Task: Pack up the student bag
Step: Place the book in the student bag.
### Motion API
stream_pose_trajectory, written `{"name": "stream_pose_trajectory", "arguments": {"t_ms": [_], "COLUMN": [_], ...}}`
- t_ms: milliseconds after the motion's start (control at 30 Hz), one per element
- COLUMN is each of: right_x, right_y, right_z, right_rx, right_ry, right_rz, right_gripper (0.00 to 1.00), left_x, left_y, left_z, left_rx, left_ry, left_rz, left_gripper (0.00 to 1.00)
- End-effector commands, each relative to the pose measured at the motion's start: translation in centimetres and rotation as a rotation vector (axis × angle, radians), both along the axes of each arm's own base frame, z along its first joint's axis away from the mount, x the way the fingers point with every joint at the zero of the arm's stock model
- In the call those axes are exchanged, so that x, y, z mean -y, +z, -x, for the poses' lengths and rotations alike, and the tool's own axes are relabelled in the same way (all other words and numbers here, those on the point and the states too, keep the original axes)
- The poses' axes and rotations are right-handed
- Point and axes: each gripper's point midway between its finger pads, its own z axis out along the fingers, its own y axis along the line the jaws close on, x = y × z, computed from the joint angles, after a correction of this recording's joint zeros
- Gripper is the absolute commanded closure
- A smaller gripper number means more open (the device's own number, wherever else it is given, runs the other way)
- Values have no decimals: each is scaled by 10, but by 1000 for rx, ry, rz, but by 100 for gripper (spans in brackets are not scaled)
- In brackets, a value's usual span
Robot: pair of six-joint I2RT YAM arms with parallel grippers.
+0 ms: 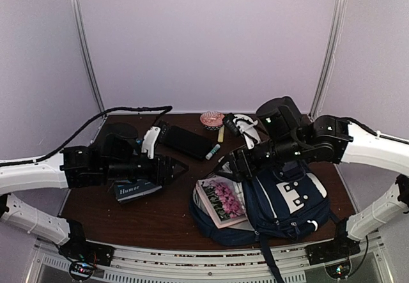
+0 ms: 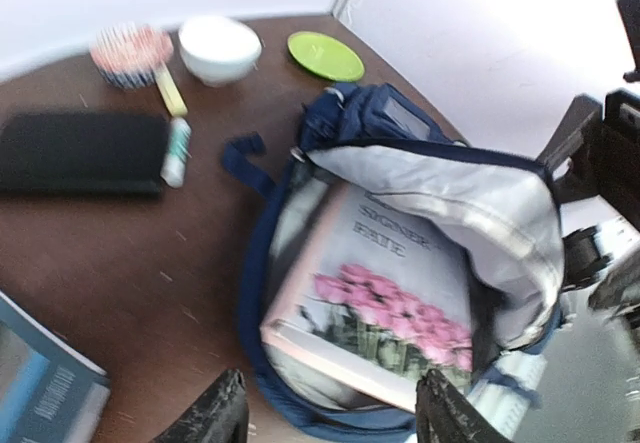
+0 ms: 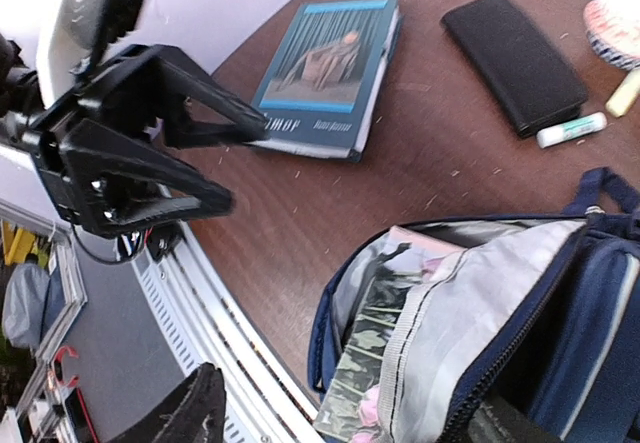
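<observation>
- Toward the front right of the desk (image 1: 160,219), I'm seeing the student bag (image 1: 281,213) lying with its mouth gaping to the left, grey lining showing.
- I'm spotting a flower-cover book (image 1: 223,200) sitting inside the bag's mouth, with one end sticking out.
- Left pincer (image 1: 179,168) is hovering just left of the bag with its fingers apart, gripping nothing. Its wrist camera is looking into the open bag between the two fingers (image 2: 215,413).
- Right pincer (image 1: 233,167) is hanging over the bag's upper-left rim, fingers spread wide with nothing between them. I can't tell if it's touching the fabric.
- Blue book (image 1: 137,191) is lying flat under the left arm, well apart from the bag.
- Black case (image 1: 185,140) is sitting further back, with a white tube (image 1: 213,152) just beside its right end.
- Round patterned bowl is lying near the back edge. In the left wrist view, a white bowl (image 2: 218,48) and a green plate (image 2: 325,55) are sitting beside it.
</observation>
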Motion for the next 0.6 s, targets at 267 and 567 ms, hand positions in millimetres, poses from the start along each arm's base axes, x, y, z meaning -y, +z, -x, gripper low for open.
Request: {"name": "stream_pose_trajectory", "arguments": {"t_ms": [267, 567], "right_x": [77, 163], "right_y": [47, 12], "right_z": [-42, -57], "right_rx": [49, 59], "right_ry": [-379, -751], "right_rz": [-311, -234], "right_gripper": [9, 10], "left_x": [27, 60], "left_y": [59, 10], "left_z": [-11, 10], "left_rx": [690, 1058], "left_ry": [-253, -604], "left_rz": [-353, -651], "left_gripper": [2, 2]}}
